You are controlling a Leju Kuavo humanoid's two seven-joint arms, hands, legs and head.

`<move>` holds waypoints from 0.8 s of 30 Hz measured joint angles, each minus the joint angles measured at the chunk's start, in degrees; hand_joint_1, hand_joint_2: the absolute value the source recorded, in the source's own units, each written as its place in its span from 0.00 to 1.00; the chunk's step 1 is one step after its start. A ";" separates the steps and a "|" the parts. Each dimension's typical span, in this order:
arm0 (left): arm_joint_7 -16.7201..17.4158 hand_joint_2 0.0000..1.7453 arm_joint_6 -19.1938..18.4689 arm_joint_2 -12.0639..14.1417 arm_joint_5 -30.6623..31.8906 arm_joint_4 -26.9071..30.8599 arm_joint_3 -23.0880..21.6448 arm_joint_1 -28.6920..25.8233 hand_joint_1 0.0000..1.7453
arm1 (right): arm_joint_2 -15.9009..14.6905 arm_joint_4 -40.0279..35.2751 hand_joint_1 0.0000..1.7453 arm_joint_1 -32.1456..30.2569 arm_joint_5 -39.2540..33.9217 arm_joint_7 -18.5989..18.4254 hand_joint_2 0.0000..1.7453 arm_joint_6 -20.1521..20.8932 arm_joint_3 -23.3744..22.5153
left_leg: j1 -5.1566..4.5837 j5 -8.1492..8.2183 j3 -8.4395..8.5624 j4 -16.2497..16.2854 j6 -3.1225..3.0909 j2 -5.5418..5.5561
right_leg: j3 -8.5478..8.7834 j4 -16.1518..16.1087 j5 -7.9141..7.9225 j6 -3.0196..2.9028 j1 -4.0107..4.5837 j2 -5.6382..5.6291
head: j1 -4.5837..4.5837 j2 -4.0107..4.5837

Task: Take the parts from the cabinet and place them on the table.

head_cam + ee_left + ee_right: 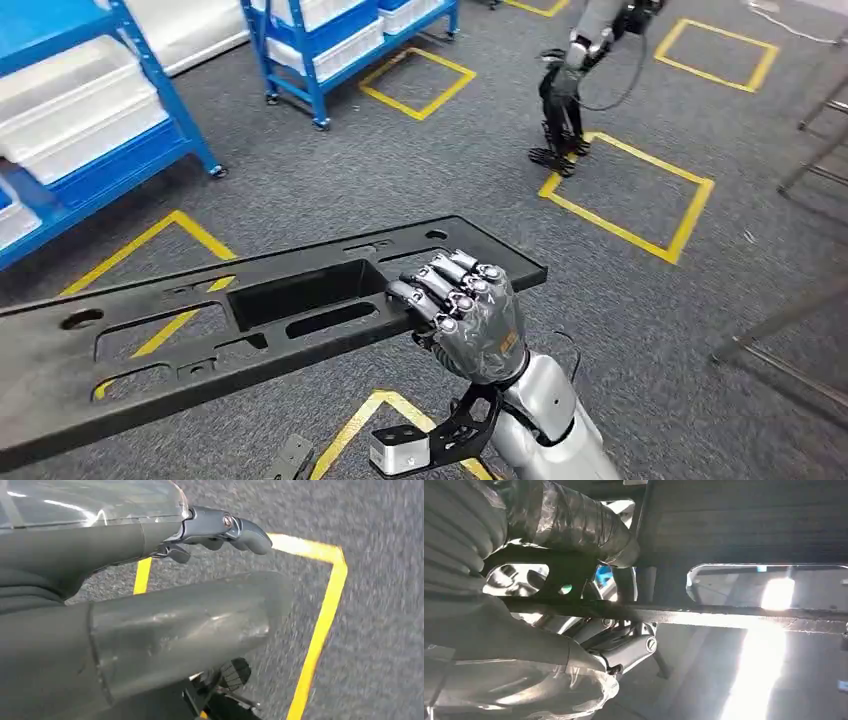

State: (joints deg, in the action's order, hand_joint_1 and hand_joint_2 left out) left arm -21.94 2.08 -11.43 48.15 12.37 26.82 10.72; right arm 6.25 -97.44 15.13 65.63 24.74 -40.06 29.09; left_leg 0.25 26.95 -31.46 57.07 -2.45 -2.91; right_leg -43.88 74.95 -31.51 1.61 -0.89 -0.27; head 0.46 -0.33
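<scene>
In the head view a long black plastic part [200, 330] with several cut-outs stretches across from the left edge toward the centre, held level above the carpet. My right hand [465, 315] grips its right end, fingers curled over the near edge into a slot. From the right wrist camera the thumb [574, 525] lies on one side of the part's bar [734, 614] and the fingers [624, 647] wrap the other side. My left hand [200, 575] hangs over the grey floor, thumb and fingers apart with nothing between them.
Blue racks with white bins [90, 120] stand at the back left, another rack [330, 40] further back. Another robot's dark legs [562, 115] stand on a yellow floor square [640, 190]. Metal frame legs [810, 160] run along the right side.
</scene>
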 joint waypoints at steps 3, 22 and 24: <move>-0.09 0.00 -0.11 -0.22 0.31 0.00 0.00 0.29 0.00 | -0.07 -0.06 1.00 0.10 0.02 -0.15 1.00 0.00 0.00 | 0.09 0.60 0.06 0.63 0.52 -1.83 | 7.59 -12.74 5.86 0.13 -0.10 2.98 | 0.00 0.00; -0.63 0.00 0.07 -0.26 -0.20 0.00 0.00 0.54 0.00 | -0.04 -0.39 1.00 1.12 -0.35 -0.66 1.00 0.02 0.09 | 0.11 1.13 -0.91 2.17 1.43 7.34 | 6.88 -14.91 6.61 -1.68 0.02 -7.63 | 0.06 0.00; -0.70 0.00 0.07 -0.41 -0.22 0.00 0.00 0.62 0.00 | -0.11 -0.59 1.00 1.15 -0.37 -0.66 1.00 0.00 0.09 | 0.86 0.09 -0.46 0.39 0.68 5.84 | 6.89 -15.22 6.93 -0.77 0.27 -8.73 | 0.02 0.00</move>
State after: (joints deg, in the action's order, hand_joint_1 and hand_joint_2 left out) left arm -22.64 2.14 -11.84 47.93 12.37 26.82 11.34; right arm 6.14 -98.03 16.28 65.26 24.09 -40.06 29.18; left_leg 1.11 27.04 -31.92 57.46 -1.77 2.93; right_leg -36.99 59.73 -24.58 0.84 -0.62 -9.00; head 0.48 -0.33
